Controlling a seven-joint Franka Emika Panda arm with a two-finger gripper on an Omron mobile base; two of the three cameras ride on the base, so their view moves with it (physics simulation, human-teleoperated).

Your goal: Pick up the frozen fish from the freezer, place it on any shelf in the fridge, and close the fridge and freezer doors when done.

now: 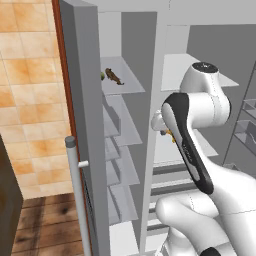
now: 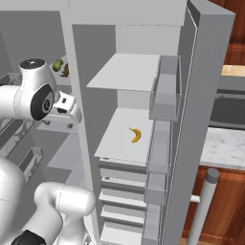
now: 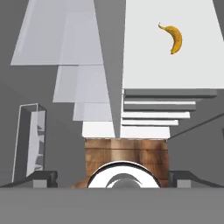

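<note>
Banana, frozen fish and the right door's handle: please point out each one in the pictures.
banana [image 2: 136,135]: right base view, middle of its curve.
frozen fish [image 1: 114,76]: left base view, middle of its body.
door handle [image 2: 204,210]: right base view, upper part of the bar.

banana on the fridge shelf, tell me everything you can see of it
The banana is a single yellow-orange fruit, smooth and curved like a crescent, with a thin darker stem at one end. It lies flat on a white fridge shelf, the second one down in the right compartment, about midway between the shelf's left and right sides. Nothing else rests on that shelf or touches the banana. The hand view shows it from above, stem end pointing away toward the shelf's left side.
</note>
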